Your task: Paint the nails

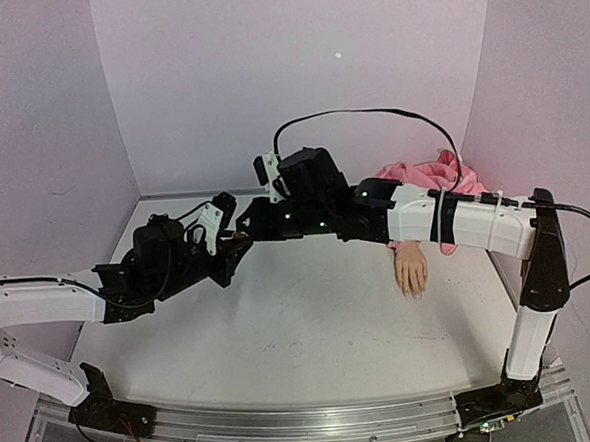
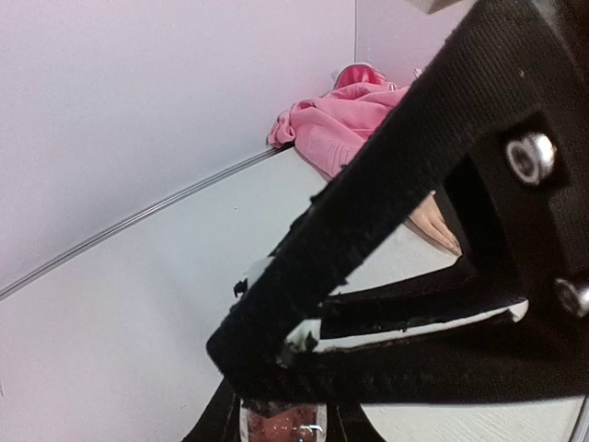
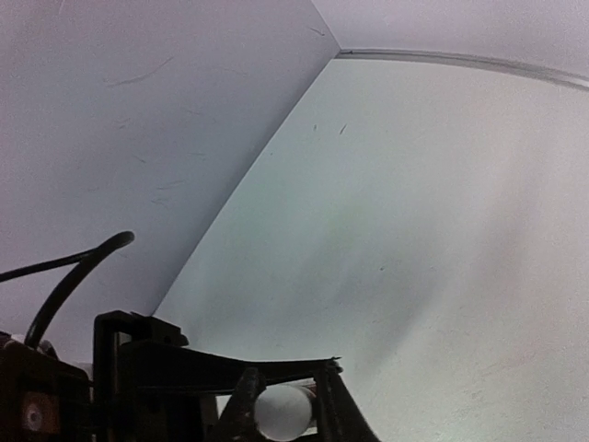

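Note:
The flesh-coloured mannequin hand [image 1: 410,267] lies palm down at the right, sticking out of the pink sleeve [image 1: 425,176]. Its nails [image 1: 416,291] are too small to make out. In the left wrist view the sleeve [image 2: 339,122] and part of the hand [image 2: 433,223] show behind black fingers. My left gripper [image 1: 234,253] [image 2: 281,419] is shut on the pinkish polish bottle [image 2: 281,425]. My right gripper [image 1: 247,227] [image 3: 282,405] reaches across from the right and is shut on the bottle's white cap [image 3: 281,412]. Both grippers meet at the left of the table, far from the hand.
The white table [image 1: 312,330] is walled by pale panels at the back and both sides. The right arm [image 1: 455,221] spans above the sleeve and wrist. A black cable [image 1: 369,116] loops above the right arm.

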